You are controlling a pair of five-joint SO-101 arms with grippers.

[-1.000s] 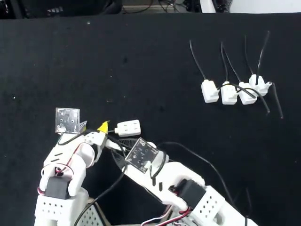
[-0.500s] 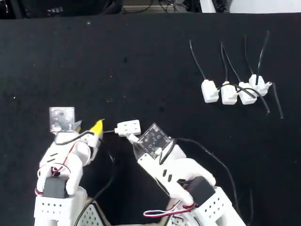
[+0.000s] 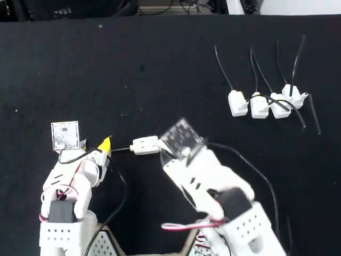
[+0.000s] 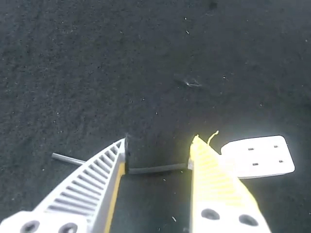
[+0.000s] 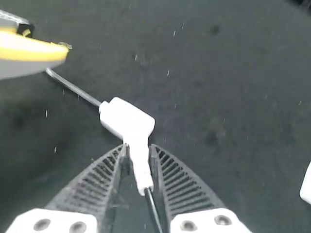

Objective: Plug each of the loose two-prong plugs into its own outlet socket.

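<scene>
The black table (image 3: 160, 69) carries everything, and I have both arms drawn in close to its near edge, meeting on one pair of parts. Well away from either tool, far off to the right arm's outer side, four white corded pieces (image 3: 266, 104) sit in a row. I can't tell from here whether those are already mated.

The right tool (image 5: 138, 148) is pressed together on a slim white plug (image 5: 141, 170), gripping it along its stem so that the business end points straight ahead of the tips. Just ahead of those tips sits the white socket block (image 4: 257, 156), and the plug's end meets it. Whether the prongs are seated or only touching, I cannot make out.

The left tool (image 4: 159, 141) is spread, with the block's dark cord (image 4: 155, 169) lying across the gap between its fingers. The block itself rests just beside the yellow finger (image 4: 214, 179), on its outer side. I read that placement as bracing: by straddling the cord close to the block, I can stop the block sliding away when the right tool pushes. The risk I see is the light block skating or twisting on the cloth before the prongs find their slots.
</scene>
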